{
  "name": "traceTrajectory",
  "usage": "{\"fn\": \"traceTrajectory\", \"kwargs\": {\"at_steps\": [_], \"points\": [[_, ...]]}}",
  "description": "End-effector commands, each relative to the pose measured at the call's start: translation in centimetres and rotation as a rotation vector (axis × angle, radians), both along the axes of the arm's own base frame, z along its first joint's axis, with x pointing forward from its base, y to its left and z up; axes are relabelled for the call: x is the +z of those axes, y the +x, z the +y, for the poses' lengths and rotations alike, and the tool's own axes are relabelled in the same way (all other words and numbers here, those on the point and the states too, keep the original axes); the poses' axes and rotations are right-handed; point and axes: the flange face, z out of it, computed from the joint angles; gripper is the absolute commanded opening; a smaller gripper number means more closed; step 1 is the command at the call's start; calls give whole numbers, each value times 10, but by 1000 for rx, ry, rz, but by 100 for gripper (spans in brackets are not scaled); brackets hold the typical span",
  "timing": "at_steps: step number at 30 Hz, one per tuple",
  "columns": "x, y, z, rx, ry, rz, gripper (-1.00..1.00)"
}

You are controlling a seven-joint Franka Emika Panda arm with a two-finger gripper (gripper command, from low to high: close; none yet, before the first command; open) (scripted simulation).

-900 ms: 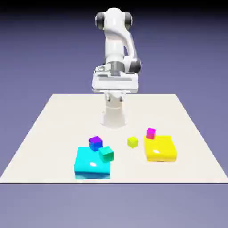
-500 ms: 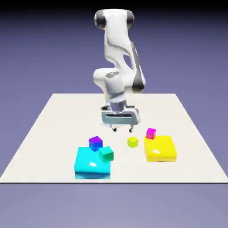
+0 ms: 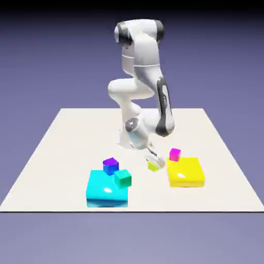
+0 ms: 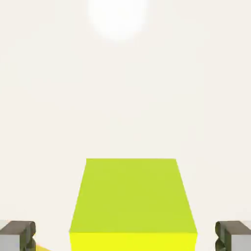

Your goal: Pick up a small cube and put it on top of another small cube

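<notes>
Now the gripper is hanging low over the small yellow-green cube, which is sitting on the white table between the big cyan block and the big yellow block. Through the hand view, that cube is showing large between the two grey fingertips, which are standing wide apart on either side without touching it. A small magenta cube is sitting on the yellow block's far corner. A small purple cube and a small teal cube are resting by the cyan block's far edge.
</notes>
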Motion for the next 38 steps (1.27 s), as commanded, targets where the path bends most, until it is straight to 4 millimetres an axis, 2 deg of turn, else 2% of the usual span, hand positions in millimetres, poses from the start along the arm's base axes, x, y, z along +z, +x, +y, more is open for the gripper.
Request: {"fn": "traceTrajectory", "kwargs": {"at_steps": [1,8,10,13,16,19,22,25,30,34,35,36,37,38], "points": [[0,0,0,0,0,0,-100],[58,13,-17,0,3,-1,-100],[64,13,-19,0,0,0,-100],[86,56,-39,-10,42,-10,-100],[111,92,-71,-19,62,-19,-100],[138,121,-113,-32,60,-22,-100],[168,140,-164,-51,40,-18,-100],[200,147,-222,-79,3,-1,-100],[202,148,-225,-81,0,0,-100],[139,136,-206,-81,0,0,-100],[137,136,-205,-81,0,0,-100],[137,136,-205,-81,0,0,100],[137,136,-205,-81,0,0,100],[153,140,-210,-81,1,-1,100]]}}
